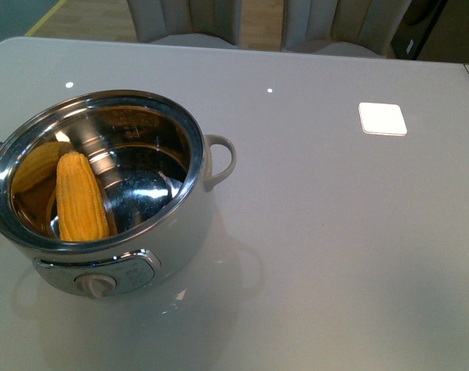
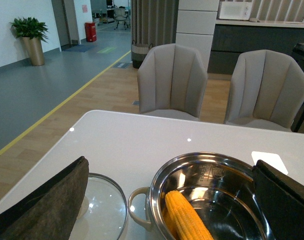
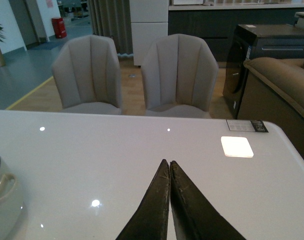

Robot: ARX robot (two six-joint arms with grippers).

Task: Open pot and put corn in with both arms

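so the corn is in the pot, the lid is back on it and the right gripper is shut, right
Not quite. The corn is in the pot and the right gripper is shut, but the lid is off, lying on the table beside the pot, as the left wrist view shows.

Front looks down; wrists face chairs (image 3: 177, 75) across table (image 1: 334, 232).

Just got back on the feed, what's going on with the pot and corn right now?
The pot stands open with the corn already leaning inside it. The glass lid lies on the table beside the pot. Neither gripper holds anything: the left gripper is open above the pot, and the right gripper is shut over bare table.
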